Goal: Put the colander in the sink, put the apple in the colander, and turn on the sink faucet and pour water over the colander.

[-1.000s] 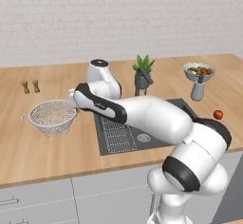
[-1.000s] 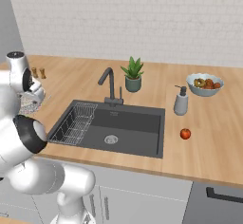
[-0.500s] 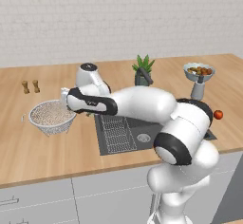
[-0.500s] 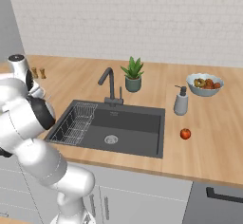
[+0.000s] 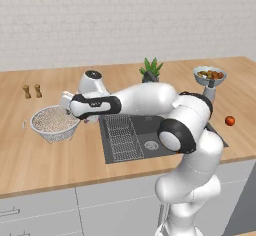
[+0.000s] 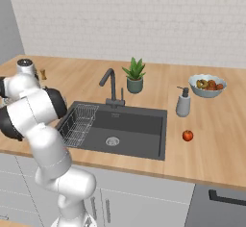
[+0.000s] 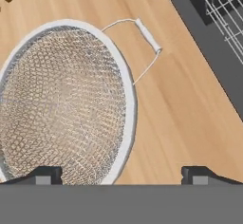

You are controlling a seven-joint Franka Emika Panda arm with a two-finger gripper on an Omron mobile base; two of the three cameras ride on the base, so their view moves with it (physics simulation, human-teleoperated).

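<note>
On the wooden counter (image 5: 50,155) left of the sink (image 5: 150,130), the colander (image 5: 52,122) sits upright with bare wood between its rim and the basin's near edge, and the gripper (image 7: 121,173) hovers over its right rim with jaws spread wide, holding nothing. In the hand view one fingertip (image 7: 45,174) stands over the mesh and the other over bare wood, the colander's wire side handle (image 7: 147,35) pointing toward the sink. A wire rack (image 6: 77,122) fills the sink's left part, while the apple (image 6: 188,135) lies on open counter to the sink's right, apart from its edge.
</note>
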